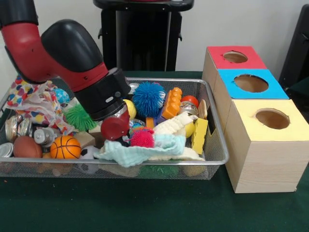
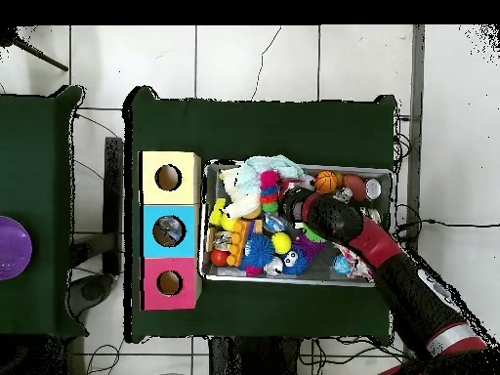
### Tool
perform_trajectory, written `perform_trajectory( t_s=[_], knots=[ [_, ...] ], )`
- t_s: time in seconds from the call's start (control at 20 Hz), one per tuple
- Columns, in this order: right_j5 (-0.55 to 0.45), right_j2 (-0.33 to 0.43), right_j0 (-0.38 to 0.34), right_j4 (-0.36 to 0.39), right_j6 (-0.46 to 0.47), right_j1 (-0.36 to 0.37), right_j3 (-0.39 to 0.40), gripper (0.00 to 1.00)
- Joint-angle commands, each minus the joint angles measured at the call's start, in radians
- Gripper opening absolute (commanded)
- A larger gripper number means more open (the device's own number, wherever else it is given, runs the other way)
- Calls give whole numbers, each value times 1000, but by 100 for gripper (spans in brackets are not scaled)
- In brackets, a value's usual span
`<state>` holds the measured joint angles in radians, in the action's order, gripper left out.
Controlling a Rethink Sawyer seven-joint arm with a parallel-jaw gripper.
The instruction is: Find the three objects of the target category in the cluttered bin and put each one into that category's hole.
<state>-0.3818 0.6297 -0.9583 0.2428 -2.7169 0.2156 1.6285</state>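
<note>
A wire mesh bin (image 1: pixel 212 145) is packed with toys. Among them are a blue spiky ball (image 1: pixel 148 98), a pink spiky ball (image 1: pixel 142 138), a green spiky ball (image 1: pixel 79 117), an orange brick (image 1: pixel 172 102), a small basketball (image 1: pixel 65 147), a yellow block (image 1: pixel 199 136) and a pale teal cloth (image 1: pixel 145 150). My arm slants down from the left, and my gripper (image 1: pixel 115 128) is low among the toys at the bin's middle, its end hidden by clutter. Beside the bin stand three boxes with round holes: red-topped (image 1: pixel 235 57), blue-topped (image 1: pixel 251 83) and yellow-topped (image 1: pixel 272 118).
A patterned cloth (image 1: pixel 31 99), metal cans (image 1: pixel 19 126) and a brown ball (image 1: pixel 26 147) fill the bin's left end. In the overhead view something lies inside the blue box's hole (image 2: pixel 168 231). A purple disc (image 2: pixel 12 247) rests on a separate table.
</note>
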Motion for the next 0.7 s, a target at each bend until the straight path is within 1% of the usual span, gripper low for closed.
perform_trajectory(
  t_s=[0.05, 0.1, 0.15, 0.4, 0.5, 0.55, 0.6, 0.7],
  knots=[
    [-157, -95, 216, -28, -34, -19, 5, 100],
    [-158, -114, 229, -26, -36, -13, 1, 100],
    [-186, -150, 257, -43, -69, 11, 9, 100],
    [-293, -229, 325, -112, -107, 95, 39, 100],
    [-305, -271, 364, -135, -134, 117, 36, 100],
    [-300, -273, 369, -157, -147, 128, 51, 100],
    [-291, -281, 378, -166, -144, 131, 55, 100],
    [-283, -303, 404, -186, -160, 159, 73, 100]
  ],
)
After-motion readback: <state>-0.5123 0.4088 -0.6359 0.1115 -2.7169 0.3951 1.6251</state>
